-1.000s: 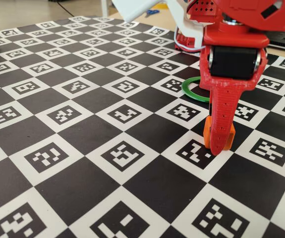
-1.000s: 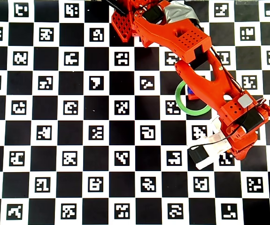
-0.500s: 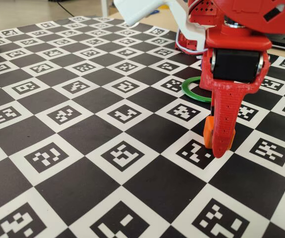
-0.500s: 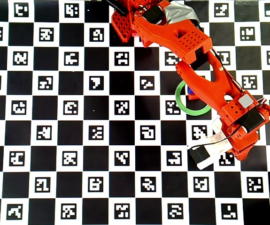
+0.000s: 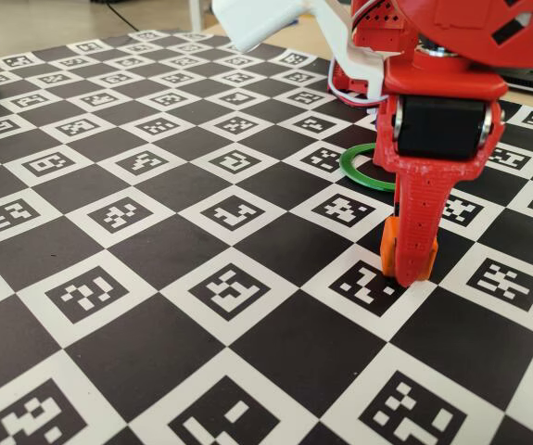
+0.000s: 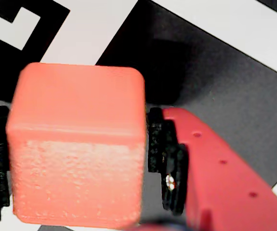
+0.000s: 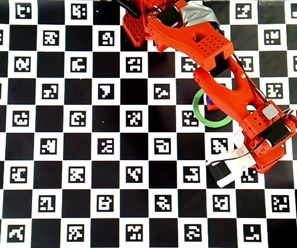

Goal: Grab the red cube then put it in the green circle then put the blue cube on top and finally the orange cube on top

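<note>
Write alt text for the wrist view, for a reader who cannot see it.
An orange cube fills the left of the frame, sitting between the gripper's red fingers, whose black pads flank its sides. Behind it lies the black-and-white checkered mat.

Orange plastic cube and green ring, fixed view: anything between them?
Only bare checkerboard mat shows between the orange plastic cube and green ring; the arm hides part.

Orange cube [image 6: 75,144], black-white checkered mat [image 5: 155,250]

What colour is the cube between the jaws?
Orange: the orange cube fills the wrist view, with black pads on both sides.
</note>
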`<state>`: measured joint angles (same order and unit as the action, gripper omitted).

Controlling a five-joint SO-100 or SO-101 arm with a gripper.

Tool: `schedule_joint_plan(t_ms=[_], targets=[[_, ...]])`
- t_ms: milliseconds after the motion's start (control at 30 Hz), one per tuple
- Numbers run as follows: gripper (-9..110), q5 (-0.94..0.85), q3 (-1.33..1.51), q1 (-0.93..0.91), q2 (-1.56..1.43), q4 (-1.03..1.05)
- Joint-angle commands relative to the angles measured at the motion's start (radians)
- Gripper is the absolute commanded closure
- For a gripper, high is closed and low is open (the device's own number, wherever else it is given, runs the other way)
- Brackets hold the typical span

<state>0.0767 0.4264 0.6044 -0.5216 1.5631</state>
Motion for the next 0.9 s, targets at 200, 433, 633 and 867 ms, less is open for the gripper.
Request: schedule_joint_plan(t_ms=[200, 433, 633, 867], targets=[[92, 0.0, -0.08, 0.014, -0.029, -0.009], [93, -0.003, -0.08, 0.005, -0.063, 0.037], [94, 0.003, -0.077, -0.002, -0.158, 0.127], [95, 0.018, -0.046, -0.023, -0.293, 0.215]])
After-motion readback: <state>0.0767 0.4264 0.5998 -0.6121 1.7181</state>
